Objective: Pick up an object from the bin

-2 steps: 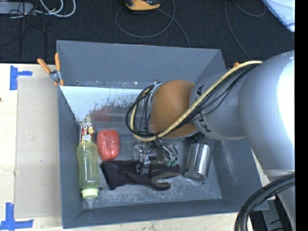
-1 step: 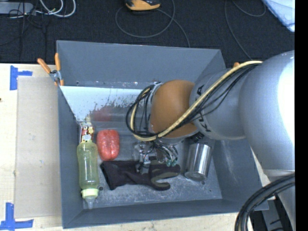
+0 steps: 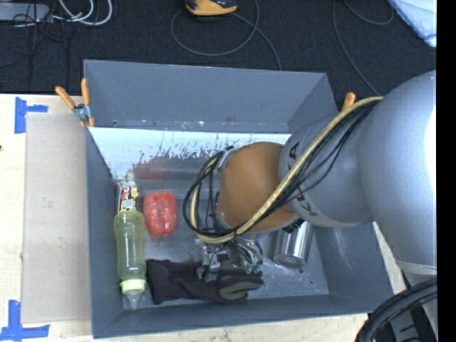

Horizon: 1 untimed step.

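Silver and bulky, the arm [image 3: 385,169] fills the right side of the camera view and is closest to the lens. It reaches leftward into the grey bin [image 3: 206,95]. Its wrist carries a rounded orange cover [image 3: 249,184], with black and yellow cables [image 3: 199,198] looping around it.

Below the cover, the gripper [image 3: 229,258] hangs low over the bin floor, towards the near wall. It is a tangle of dark metal and wire from this angle, and I cannot tell whether it is apart or closed. It is directly above the right end of a black glove [image 3: 189,283], a limp, crumpled thing lying lengthwise along the near wall. Whether the gripper touches the glove cannot be made out.

A shiny metal can [image 3: 291,244] lies tilted on the floor just to the right of the gripper, partly under the arm. Against the left wall lies a clear plastic bottle [image 3: 130,251] of yellowish liquid, cap end towards the near wall and just beside the glove's left end. Next to the bottle's upper half (towards the bin's middle) is a red, lumpy object [image 3: 160,214], well apart from the gripper. A small reddish packet [image 3: 128,194] sits at the bottle's far end.
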Available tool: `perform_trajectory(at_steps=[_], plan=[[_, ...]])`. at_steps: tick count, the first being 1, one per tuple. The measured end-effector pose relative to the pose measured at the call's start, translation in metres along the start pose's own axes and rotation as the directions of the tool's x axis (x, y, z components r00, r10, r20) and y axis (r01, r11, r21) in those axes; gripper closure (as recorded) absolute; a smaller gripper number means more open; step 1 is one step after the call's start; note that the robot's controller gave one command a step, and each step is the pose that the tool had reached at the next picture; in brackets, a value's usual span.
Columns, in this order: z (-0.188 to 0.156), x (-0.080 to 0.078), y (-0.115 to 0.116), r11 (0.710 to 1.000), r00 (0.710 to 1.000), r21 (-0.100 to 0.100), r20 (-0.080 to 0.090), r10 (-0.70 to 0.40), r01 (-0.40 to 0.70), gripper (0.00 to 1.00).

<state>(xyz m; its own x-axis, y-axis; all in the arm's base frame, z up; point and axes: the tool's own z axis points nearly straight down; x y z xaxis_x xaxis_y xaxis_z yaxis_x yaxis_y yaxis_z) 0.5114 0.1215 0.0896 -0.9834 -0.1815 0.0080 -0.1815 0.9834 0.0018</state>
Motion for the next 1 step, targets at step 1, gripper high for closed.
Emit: perform_trajectory(at_steps=[1], plan=[[0.0000, 0.0000, -0.0001, 1.000, 1.000, 0.000, 0.000, 0.000, 0.000, 1.00]])
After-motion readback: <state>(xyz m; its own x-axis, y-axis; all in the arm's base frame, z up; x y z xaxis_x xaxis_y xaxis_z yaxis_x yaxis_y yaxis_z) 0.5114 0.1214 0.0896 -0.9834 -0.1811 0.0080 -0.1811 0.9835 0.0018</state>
